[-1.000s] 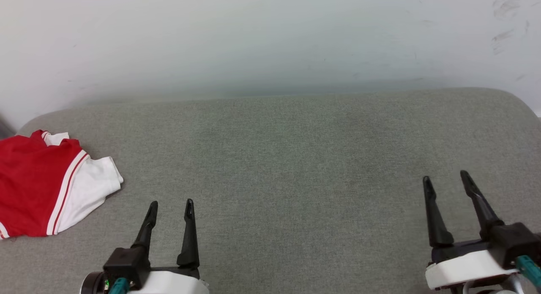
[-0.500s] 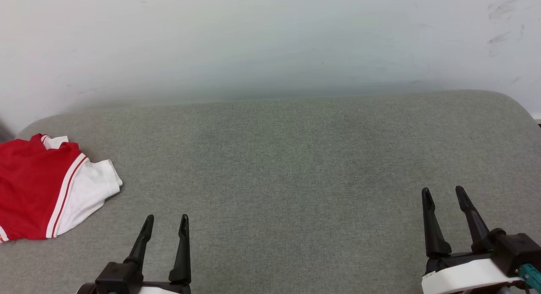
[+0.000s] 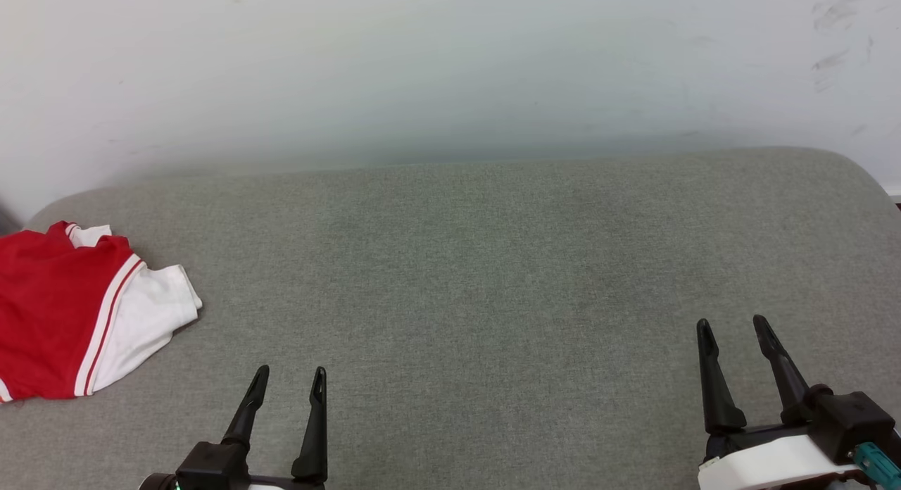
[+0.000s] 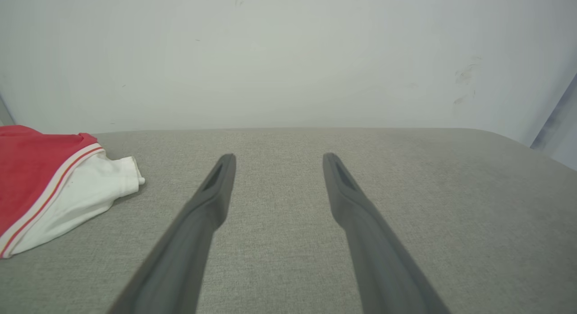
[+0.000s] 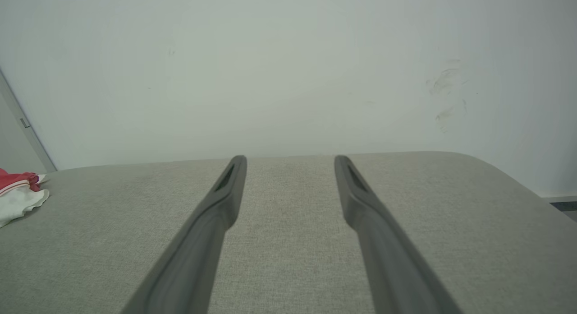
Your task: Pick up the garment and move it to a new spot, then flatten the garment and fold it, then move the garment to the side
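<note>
Shirt (image 3: 63, 314) lies crumpled at the far left of the grey surface (image 3: 493, 279), well apart from both grippers. The left gripper (image 3: 291, 370) and right gripper (image 3: 731, 322) hover with jaws apart, empty. A grab on just the loose white sleeve (image 3: 151, 310) could let the cloth trail, slip free or slide off the edge. Against a second ago, both grippers sit lower and nearer the robot; the shirt has not shifted.
</note>
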Motion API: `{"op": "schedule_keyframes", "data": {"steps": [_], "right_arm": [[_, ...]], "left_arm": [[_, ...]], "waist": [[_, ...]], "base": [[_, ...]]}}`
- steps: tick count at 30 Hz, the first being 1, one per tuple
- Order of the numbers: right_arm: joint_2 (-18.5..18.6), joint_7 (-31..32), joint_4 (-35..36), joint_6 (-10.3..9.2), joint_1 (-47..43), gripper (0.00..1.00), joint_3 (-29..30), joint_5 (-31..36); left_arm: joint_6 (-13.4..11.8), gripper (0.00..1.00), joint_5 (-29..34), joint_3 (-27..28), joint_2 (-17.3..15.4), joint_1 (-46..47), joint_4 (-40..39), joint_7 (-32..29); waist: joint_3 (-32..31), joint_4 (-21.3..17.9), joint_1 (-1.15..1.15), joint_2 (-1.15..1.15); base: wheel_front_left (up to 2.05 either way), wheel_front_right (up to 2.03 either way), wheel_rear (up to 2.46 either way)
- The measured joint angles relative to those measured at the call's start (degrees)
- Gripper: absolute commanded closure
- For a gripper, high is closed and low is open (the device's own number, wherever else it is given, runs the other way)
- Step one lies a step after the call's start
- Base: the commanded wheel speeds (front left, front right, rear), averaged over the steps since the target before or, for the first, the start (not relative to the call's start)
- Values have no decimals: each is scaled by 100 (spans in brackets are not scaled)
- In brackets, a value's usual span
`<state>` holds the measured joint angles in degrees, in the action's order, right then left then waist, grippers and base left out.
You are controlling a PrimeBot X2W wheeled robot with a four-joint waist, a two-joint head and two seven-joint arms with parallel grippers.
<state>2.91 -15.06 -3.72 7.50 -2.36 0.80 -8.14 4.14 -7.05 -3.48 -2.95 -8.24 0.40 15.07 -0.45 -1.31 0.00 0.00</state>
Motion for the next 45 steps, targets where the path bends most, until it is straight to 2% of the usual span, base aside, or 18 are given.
{"op": "schedule_keyframes", "data": {"steps": [10,17,45], "right_arm": [[1,0,-9,0,3,0,-59,-53],[1,-2,45,0,-41,0,-201,-79],[1,-2,24,0,-133,0,-599,-305]], "left_arm": [[-1,0,-80,-13,2,27,3,0],[-65,0,-175,81,2,30,9,0],[-3,0,-76,452,3,-49,-88,1]], "waist": [[69,74,0,0],[102,427,0,0],[19,2545,0,0]], "base": [[0,0,0],[0,0,0],[0,0,0]]}}
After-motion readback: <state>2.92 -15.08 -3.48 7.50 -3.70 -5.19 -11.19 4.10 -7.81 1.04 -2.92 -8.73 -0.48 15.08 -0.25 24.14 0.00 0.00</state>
